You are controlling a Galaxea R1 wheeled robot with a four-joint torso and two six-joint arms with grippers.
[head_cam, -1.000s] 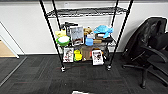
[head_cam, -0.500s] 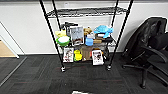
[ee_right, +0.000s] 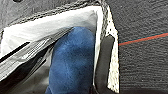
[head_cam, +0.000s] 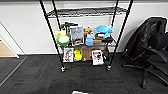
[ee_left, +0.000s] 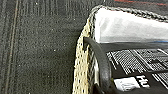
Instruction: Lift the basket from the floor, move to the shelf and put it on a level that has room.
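The basket (ee_left: pixel 81 65) stands on the dark carpet floor (ee_left: pixel 37 50). Its sides are pale woven wicker, with a white lining and a braided rim. Printed papers and a blue soft thing (ee_right: pixel 72 62) lie inside the basket (ee_right: pixel 111 32). My left gripper (ee_left: pixel 86 43) is shut on one side wall, a dark finger (ee_left: pixel 101 65) lying against the inner face. At the opposite wall my right gripper (ee_right: pixel 108 42) is shut the same way, its finger (ee_right: pixel 103 65) inside the rim. Ahead stands the black wire shelf (head_cam: pixel 51 32). The upper level (head_cam: pixel 85 12) in view is a bare wire grid.
The shelf's two lower tiers are crowded: a blue plush (head_cam: pixel 103 30), a green bowl (head_cam: pixel 63 40), books and boxes. A black office chair (head_cam: pixel 150 50) stands right of the shelf. A white wall runs behind. A tan panel with a white frame stands at the left.
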